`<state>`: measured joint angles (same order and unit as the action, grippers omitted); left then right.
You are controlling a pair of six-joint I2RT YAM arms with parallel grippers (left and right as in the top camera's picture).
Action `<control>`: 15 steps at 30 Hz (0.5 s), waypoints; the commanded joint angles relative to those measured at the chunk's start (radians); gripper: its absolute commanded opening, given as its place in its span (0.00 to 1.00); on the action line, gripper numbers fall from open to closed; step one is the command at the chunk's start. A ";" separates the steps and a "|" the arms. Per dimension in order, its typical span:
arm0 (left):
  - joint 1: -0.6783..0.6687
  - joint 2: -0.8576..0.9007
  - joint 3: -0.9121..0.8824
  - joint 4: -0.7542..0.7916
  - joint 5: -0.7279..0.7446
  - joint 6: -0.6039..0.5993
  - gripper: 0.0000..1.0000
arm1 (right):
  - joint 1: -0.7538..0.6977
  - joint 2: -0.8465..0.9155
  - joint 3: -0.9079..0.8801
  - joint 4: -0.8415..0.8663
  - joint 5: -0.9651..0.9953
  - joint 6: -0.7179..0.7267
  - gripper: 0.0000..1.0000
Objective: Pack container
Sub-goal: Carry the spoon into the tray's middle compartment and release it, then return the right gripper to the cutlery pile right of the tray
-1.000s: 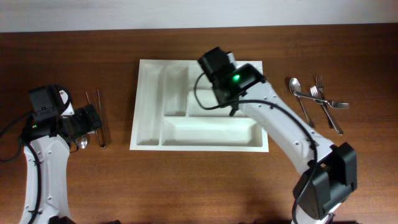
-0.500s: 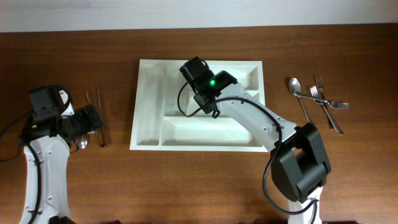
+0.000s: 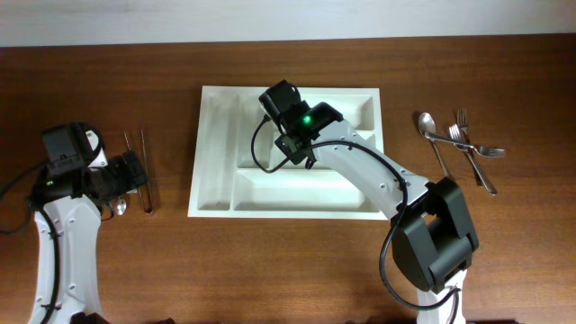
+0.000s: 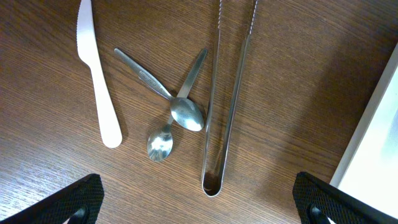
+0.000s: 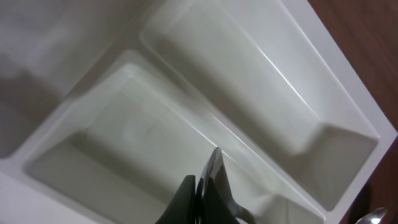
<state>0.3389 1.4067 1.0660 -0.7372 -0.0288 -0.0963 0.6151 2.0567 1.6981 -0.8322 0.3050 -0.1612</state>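
The white cutlery tray (image 3: pixel 214 171) lies in the middle of the table, and its compartments look empty. My right gripper (image 3: pixel 290 144) hangs over the tray's upper middle, near the divider between the upright slots and the long compartments. In the right wrist view it (image 5: pixel 202 193) is shut on a thin shiny metal utensil (image 5: pixel 216 169) held above the tray (image 5: pixel 261 74). I cannot tell what kind of utensil it is. My left gripper (image 3: pixel 135 171) is open and empty left of the tray, and in the left wrist view (image 4: pixel 202 208) it hovers over metal tongs (image 4: pixel 227 99).
By the tongs lie two teaspoons (image 4: pixel 186 112), (image 4: pixel 160 144) and a white plastic knife (image 4: pixel 96 81). The tray's left edge (image 4: pixel 379 155) is close on their right. A spoon and forks (image 3: pixel 459 144) lie crossed on the table right of the tray.
My right arm has swung left across the tray, from the upper right compartment to the middle near the upright slots. It has barely moved in the last half second. The left arm is still.
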 commanded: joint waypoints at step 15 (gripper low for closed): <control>0.005 0.004 0.021 0.003 0.014 0.012 0.99 | -0.073 -0.108 0.135 -0.110 0.080 0.118 0.24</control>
<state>0.3389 1.4067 1.0660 -0.7372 -0.0288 -0.0963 0.5941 2.0499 1.7679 -0.9390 0.3386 -0.0948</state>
